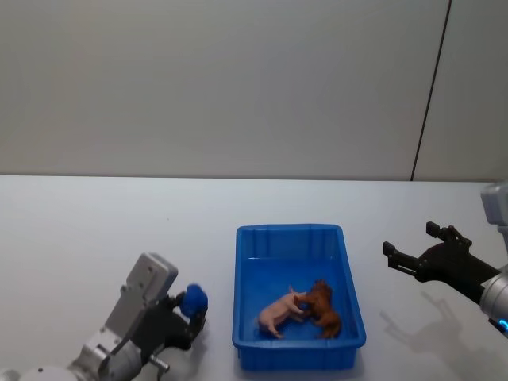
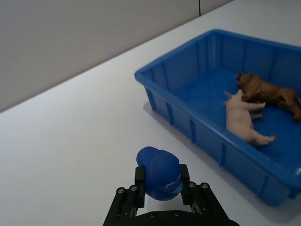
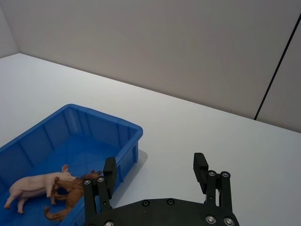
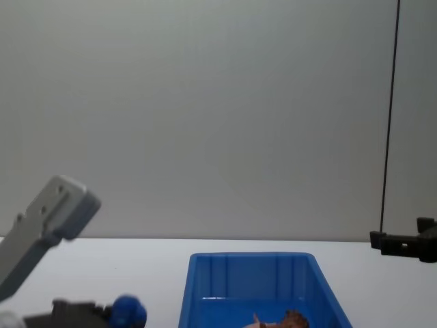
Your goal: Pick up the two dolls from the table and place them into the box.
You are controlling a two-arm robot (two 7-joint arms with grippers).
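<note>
White table [image 1: 79, 238]; box [image 1: 298, 232] holds both dolls [image 1: 302, 311].

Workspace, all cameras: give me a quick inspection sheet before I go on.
Surface: white table, bare around the bin.
Job's things: pink pig doll and brown shaggy doll lie touching inside the blue box.
Clutter: a small blue object, held, not on the table.
Grippers: left gripper, left of the box, shut on the small blue object; right gripper, right of the box, open and holding nothing.
Cables: nothing seen.
Surroundings: plain grey wall with a dark vertical line.
</note>
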